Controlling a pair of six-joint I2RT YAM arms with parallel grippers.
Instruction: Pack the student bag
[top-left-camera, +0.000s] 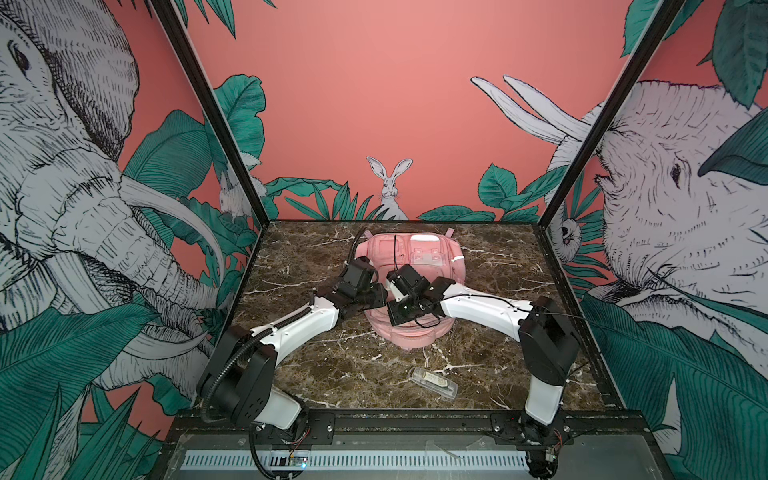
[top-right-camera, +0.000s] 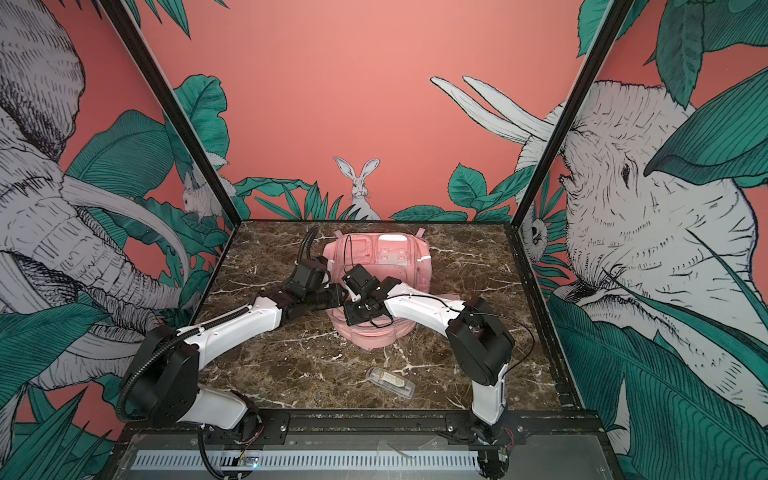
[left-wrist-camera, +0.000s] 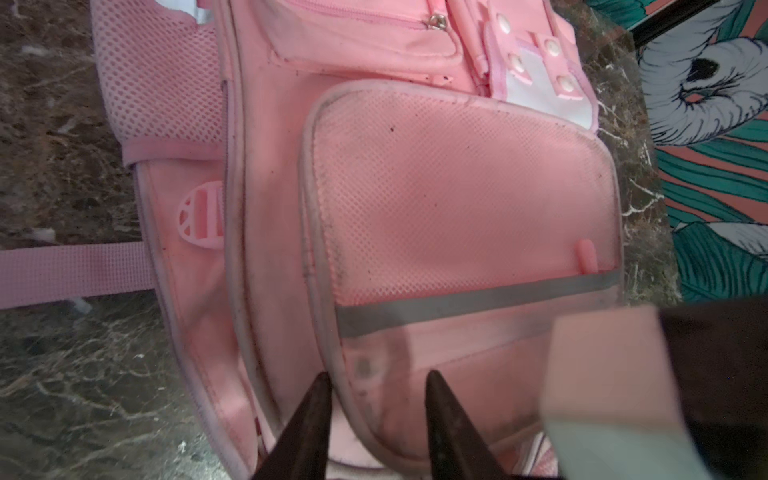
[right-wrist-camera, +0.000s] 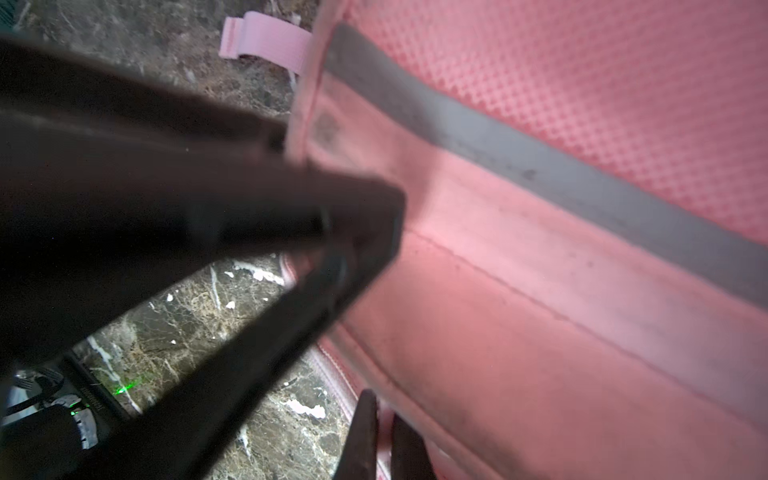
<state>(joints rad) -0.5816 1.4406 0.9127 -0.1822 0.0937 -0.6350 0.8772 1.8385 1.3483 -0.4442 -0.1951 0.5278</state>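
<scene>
The student bag (top-left-camera: 411, 336) (top-right-camera: 365, 332), a large soft pink backpack, lies flat in the middle of the marble table. Both grippers meet over its near half. In the left wrist view my left gripper (left-wrist-camera: 378, 374) is open, and the grey-edged rim of the mesh front pocket (left-wrist-camera: 457, 187) passes between its fingers. My right gripper (right-wrist-camera: 384, 409) is shut on a thin pink fold at the bag's edge, just below the grey reflective strip (right-wrist-camera: 540, 166). From above, the left gripper (top-left-camera: 380, 296) and right gripper (top-left-camera: 395, 291) almost touch, and their fingertips are hidden.
A clear plastic case (top-left-camera: 432, 382) (top-right-camera: 390, 382) lies near the table's front edge, right of centre. A pink strap (left-wrist-camera: 75, 270) trails from the bag across the marble. Patterned walls close in the back and both sides. The left gripper's black body (right-wrist-camera: 208, 208) crosses the right wrist view.
</scene>
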